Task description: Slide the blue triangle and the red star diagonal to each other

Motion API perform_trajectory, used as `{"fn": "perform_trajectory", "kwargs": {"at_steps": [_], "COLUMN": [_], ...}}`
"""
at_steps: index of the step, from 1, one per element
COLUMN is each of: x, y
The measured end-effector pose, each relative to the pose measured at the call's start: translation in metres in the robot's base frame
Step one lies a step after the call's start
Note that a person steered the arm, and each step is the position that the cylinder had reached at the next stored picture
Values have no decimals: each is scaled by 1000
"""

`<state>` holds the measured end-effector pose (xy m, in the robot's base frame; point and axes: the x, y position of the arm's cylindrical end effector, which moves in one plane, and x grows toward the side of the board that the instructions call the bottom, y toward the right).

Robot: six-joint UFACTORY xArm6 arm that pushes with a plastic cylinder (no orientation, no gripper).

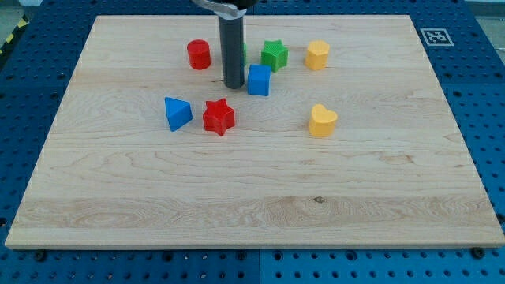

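The blue triangle [177, 113] lies left of centre on the wooden board [252, 205]. The red star [218, 117] sits just to its right, nearly touching it. My tip [233, 84] stands above and slightly right of the red star, with a small gap to it. The tip is just left of a blue cube [259, 80], close to its side.
A red cylinder [199, 54] is at the upper left of the tip. A green star [274, 54] and a yellow hexagon-like block [317, 55] lie at the upper right. A yellow heart [322, 121] is to the right. A green block is partly hidden behind the rod.
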<state>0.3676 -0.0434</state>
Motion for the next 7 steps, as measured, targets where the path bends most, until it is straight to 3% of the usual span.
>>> {"fn": "perform_trajectory", "kwargs": {"at_steps": [3,5,7], "x": [65,104,84], "y": [-65,-56,-34]}}
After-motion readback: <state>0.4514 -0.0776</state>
